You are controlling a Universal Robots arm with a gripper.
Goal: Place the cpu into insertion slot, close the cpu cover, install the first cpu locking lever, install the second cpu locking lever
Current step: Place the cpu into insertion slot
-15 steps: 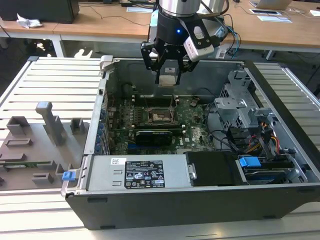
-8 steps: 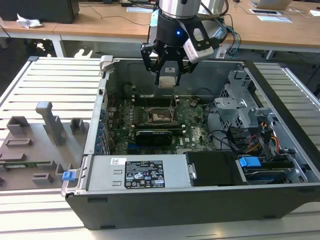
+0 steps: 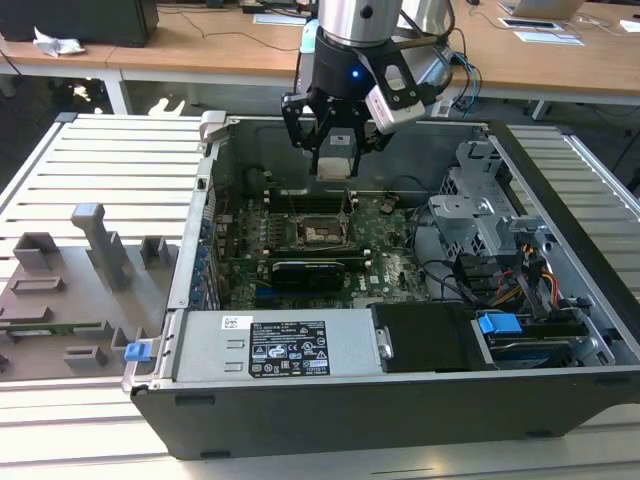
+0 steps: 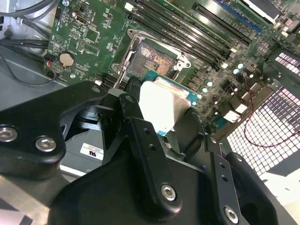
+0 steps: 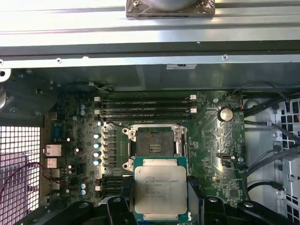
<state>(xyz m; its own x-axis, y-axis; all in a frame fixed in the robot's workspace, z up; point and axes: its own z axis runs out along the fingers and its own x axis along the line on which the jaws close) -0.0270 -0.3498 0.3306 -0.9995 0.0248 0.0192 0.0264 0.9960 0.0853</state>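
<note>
End effector (image 5: 161,199) clamping cpu (image 5: 159,187), its edges partly hidden; insertion slot (image 5: 154,143) open

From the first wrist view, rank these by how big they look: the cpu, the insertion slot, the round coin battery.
1. cpu: looks largest, but it is nearer the camera than the slot, so that lead is in looks only.
2. insertion slot.
3. coin battery: clearly smallest.

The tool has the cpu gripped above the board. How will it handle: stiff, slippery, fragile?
Probably stiff: the cpu looks like a flat, metal-topped plate held in the tool. Its smooth lid may slip between the fingers. The thin green edge would likely chip if knocked.
</note>
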